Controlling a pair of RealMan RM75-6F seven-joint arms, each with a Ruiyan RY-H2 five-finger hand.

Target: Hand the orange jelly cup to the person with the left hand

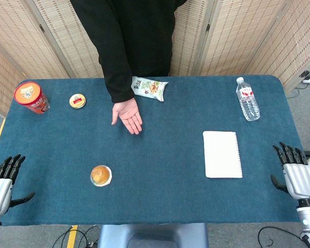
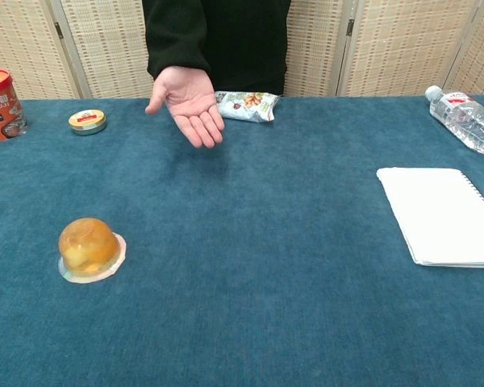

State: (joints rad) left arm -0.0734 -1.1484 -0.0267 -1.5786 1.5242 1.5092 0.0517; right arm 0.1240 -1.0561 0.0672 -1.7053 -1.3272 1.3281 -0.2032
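The orange jelly cup [image 1: 101, 175] [image 2: 89, 247] sits upside down on the blue table, left of centre near the front. The person's hand [image 1: 127, 115] [image 2: 189, 104] is held out palm up above the table's far middle. My left hand [image 1: 3, 182] hovers over the table's front left edge, fingers apart and empty, well to the left of the cup. My right hand [image 1: 296, 173] hovers over the front right edge, also with fingers apart and empty. Neither hand shows in the chest view.
A red snack tub [image 1: 31, 97] and a small round tin [image 1: 77, 101] stand at the far left. A snack packet [image 1: 149, 88] lies by the person. A water bottle [image 1: 247, 98] lies at the far right, with a white notepad [image 1: 222, 154] in front of it.
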